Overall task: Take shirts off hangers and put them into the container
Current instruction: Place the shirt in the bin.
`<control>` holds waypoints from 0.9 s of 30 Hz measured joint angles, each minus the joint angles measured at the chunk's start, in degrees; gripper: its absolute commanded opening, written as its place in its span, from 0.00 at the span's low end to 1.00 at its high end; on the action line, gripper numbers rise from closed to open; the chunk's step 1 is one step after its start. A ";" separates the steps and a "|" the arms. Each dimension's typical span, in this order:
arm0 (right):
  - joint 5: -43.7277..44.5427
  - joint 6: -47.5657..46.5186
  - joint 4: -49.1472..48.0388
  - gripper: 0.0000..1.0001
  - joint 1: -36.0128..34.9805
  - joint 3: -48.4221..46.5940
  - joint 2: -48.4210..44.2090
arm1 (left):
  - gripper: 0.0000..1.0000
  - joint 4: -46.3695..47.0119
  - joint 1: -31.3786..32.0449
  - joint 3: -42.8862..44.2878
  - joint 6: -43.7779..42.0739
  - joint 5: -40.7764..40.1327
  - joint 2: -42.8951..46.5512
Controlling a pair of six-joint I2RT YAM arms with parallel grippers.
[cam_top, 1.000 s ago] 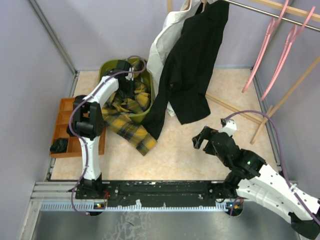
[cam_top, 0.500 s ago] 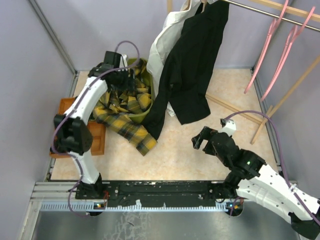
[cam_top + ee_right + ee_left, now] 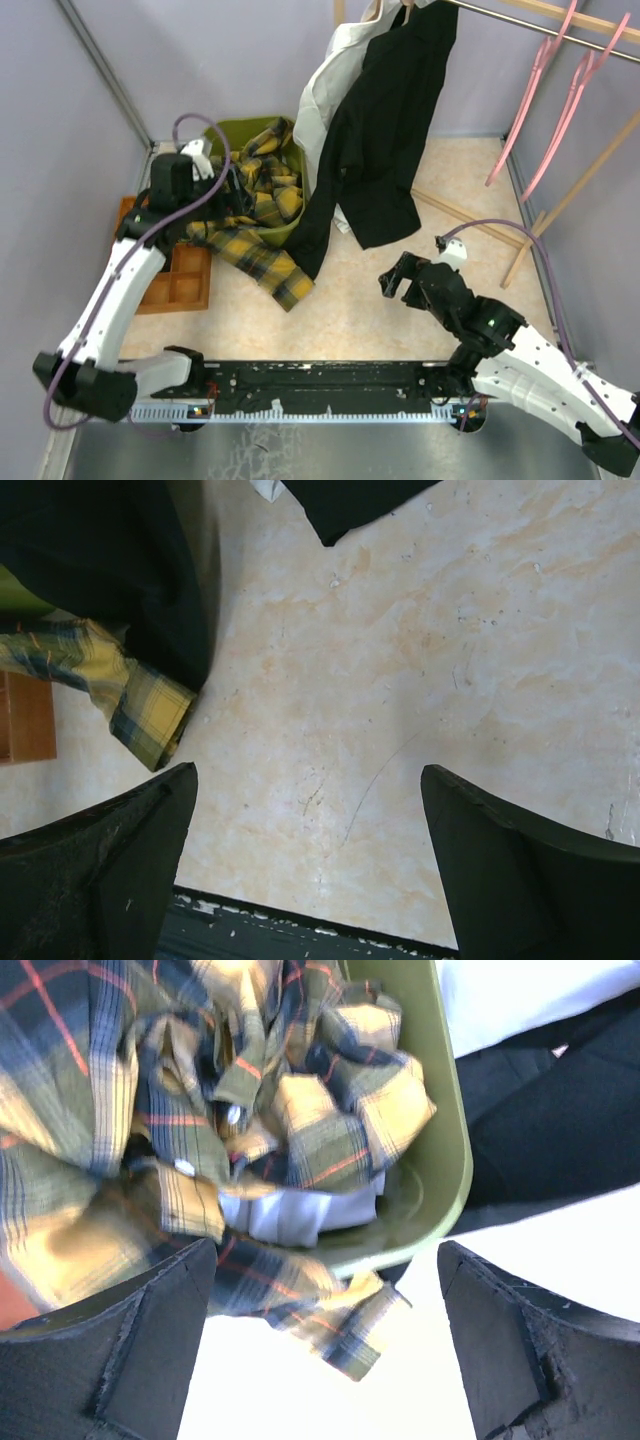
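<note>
The left claw (image 3: 325, 1355) stands open by the container (image 3: 440, 1160) at far left, holding nothing. The plaid shirt (image 3: 255, 215) lies bunched inside, over what may be a white shirt (image 3: 300, 1215), though little of it shows. 1 plaid end trails over the near rim onto the counter (image 3: 350, 290) — best pinch it low, lift it clear of the rim and let go well inside. The right claw (image 3: 310, 860) hovers open at near right, short of the black shirt (image 3: 385, 140) — 1 of 2 hanging at the far side.
</note>
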State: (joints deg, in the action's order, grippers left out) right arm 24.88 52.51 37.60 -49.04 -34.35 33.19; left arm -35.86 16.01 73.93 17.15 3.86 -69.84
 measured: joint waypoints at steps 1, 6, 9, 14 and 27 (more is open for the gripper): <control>-0.17 -0.02 -0.52 0.93 0.00 0.24 0.00 | 0.97 0.31 0.02 -2.34 1.16 -0.09 2.49; -0.70 -0.42 -2.05 0.94 0.00 0.61 1.14 | 0.97 4.24 0.02 -16.39 7.30 1.22 15.87; -0.90 -0.44 -2.73 0.94 0.00 0.61 1.86 | 0.93 8.00 0.02 -26.60 8.98 3.78 21.90; -1.62 -0.61 -3.76 0.95 0.00 0.63 2.10 | 0.88 10.84 0.17 -34.69 11.91 10.32 20.31; -1.60 0.26 -2.78 0.96 0.00 3.61 -2.36 | 0.80 20.02 10.03 -49.42 22.95 9.11 17.55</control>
State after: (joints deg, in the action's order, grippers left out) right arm 23.29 52.77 34.83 -49.04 -30.74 30.83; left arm -15.84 26.04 24.51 40.10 12.97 -52.29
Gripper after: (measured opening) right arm 0.954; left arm 0.838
